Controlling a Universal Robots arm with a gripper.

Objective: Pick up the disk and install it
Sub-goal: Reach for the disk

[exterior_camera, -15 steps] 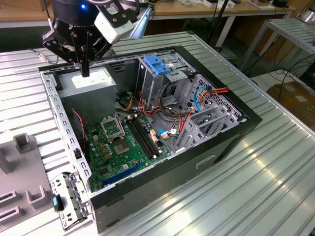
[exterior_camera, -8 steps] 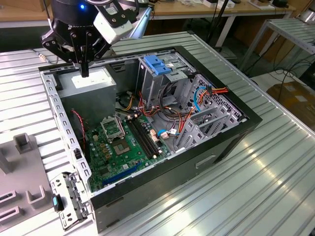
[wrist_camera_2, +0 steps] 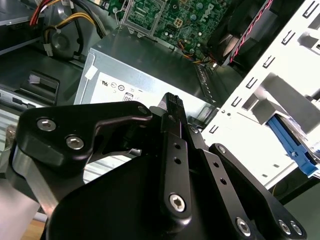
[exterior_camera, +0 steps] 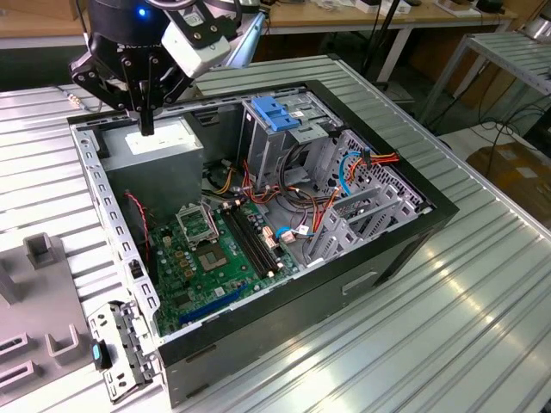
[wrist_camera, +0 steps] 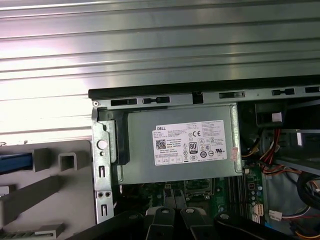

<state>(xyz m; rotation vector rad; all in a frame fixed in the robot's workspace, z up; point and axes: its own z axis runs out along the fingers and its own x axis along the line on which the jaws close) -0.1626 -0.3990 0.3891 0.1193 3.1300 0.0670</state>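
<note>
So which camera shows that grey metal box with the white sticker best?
The first wrist view: the grey metal box with the white sticker lies face-on, whole top visible. In the exterior view the black claw covers part; the second wrist view catches one end past the claw.

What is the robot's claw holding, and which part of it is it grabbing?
Nothing. The gripper hangs over the grey power-supply box with its fingers closed together and nothing between them.

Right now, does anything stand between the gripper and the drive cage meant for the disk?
Nothing visible does: the gripper hangs over the power supply, with open air across to the drive cage. A blue bracket lies on the cage's top.
</note>
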